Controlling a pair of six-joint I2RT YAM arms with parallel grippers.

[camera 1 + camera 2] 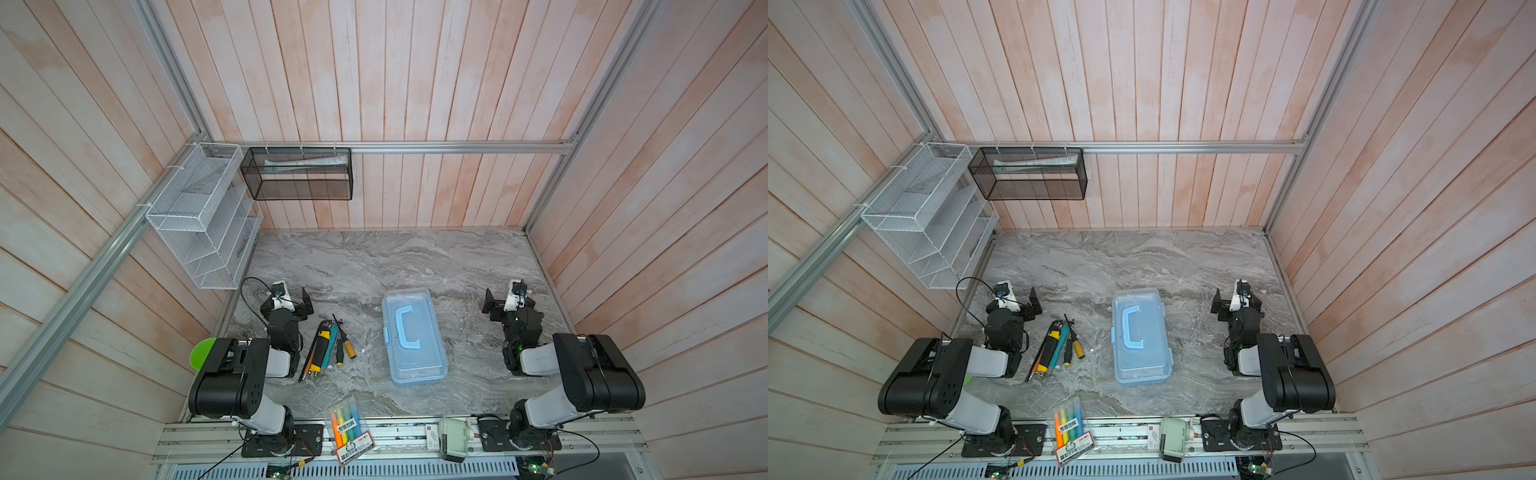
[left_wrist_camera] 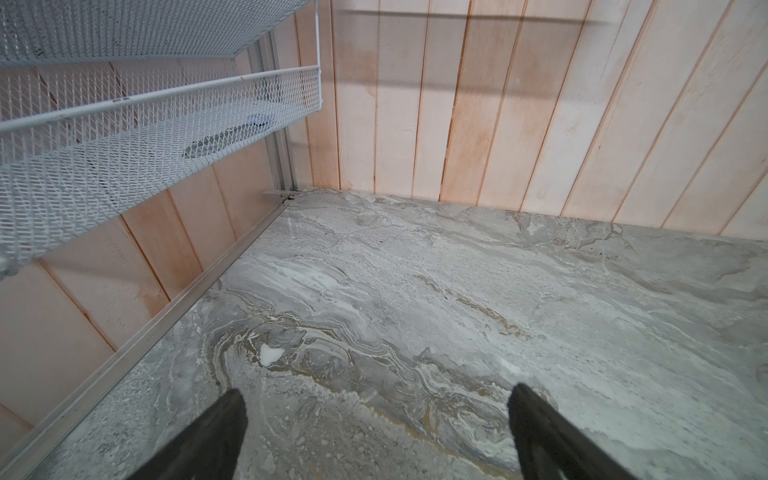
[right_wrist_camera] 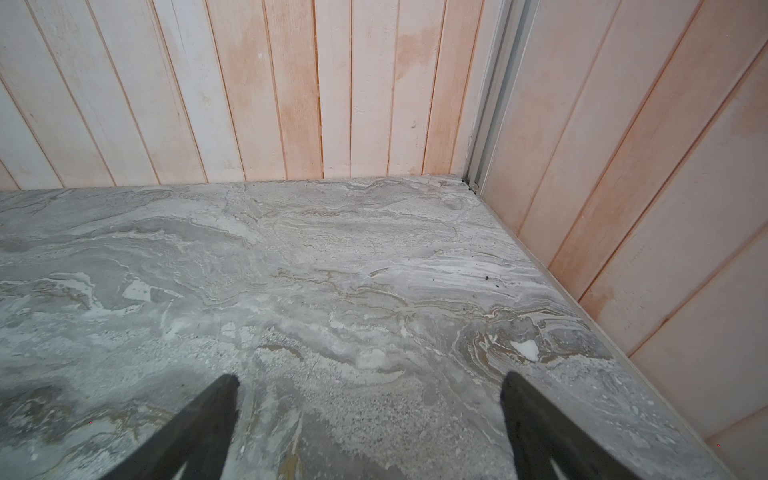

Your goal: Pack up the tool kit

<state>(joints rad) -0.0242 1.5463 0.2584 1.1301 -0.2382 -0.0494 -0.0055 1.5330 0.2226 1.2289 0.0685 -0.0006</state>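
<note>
The tool kit's light-blue case (image 1: 413, 336) (image 1: 1140, 336) lies shut in the middle of the marble table, handle on top and latch facing left. Left of it sits a loose pile of small tools (image 1: 328, 349) (image 1: 1059, 347): yellow-and-black, teal and orange-handled screwdrivers with thin dark keys. My left gripper (image 1: 286, 301) (image 1: 1014, 301) (image 2: 379, 390) hangs open over bare marble, behind and left of the pile. At the far right my right gripper (image 1: 511, 297) (image 1: 1237, 299) (image 3: 370, 375) is open too, holding nothing. Neither wrist view shows the case or the tools.
A clear pack of coloured highlighters (image 1: 349, 428) (image 1: 1071, 428) lies on the front rail, a pale boxy device (image 1: 453, 438) beside it. A white mesh rack (image 1: 199, 216) (image 2: 124, 124) hangs on the left wall, a black mesh basket (image 1: 297, 174) on the back wall.
</note>
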